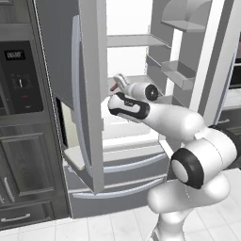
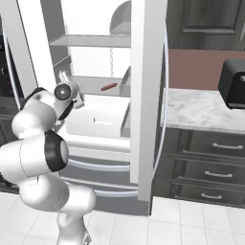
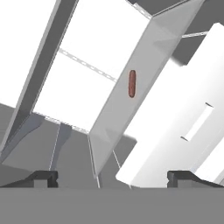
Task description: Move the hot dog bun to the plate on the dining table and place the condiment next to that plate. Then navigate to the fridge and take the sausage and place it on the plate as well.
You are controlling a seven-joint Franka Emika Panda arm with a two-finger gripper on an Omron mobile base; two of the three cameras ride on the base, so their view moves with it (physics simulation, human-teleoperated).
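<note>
The fridge [image 2: 143,95] stands with both upper doors swung open, and every place here is given relative to it. The sausage [image 2: 108,87] lies on a pale shelf [image 2: 95,88] inside the fridge, at mid height, near the middle of the shelf's width; in the hand view it shows as a small reddish-brown stick [image 3: 132,83] resting flat on that shelf, and in the left base view just one reddish end [image 1: 113,87] peeks out past the edge of the left door. The gripper [image 2: 62,76] is raised in front of the open compartment, on the left side of the opening, and it is well apart from the sausage with nothing between its fingers. Its two dark fingertips [image 3: 43,177] stand spread wide (one at each lower corner of the hand view), touching nothing. Below the shelf sits a white drawer [image 2: 98,119] with a slot handle, and under the compartment the fridge's lower freezer drawers [image 1: 122,174] are closed. To the right of the fridge runs a marble counter [image 2: 201,110] with a dark toaster [image 2: 233,83] on it, above dark cabinet drawers [image 2: 210,167].
</note>
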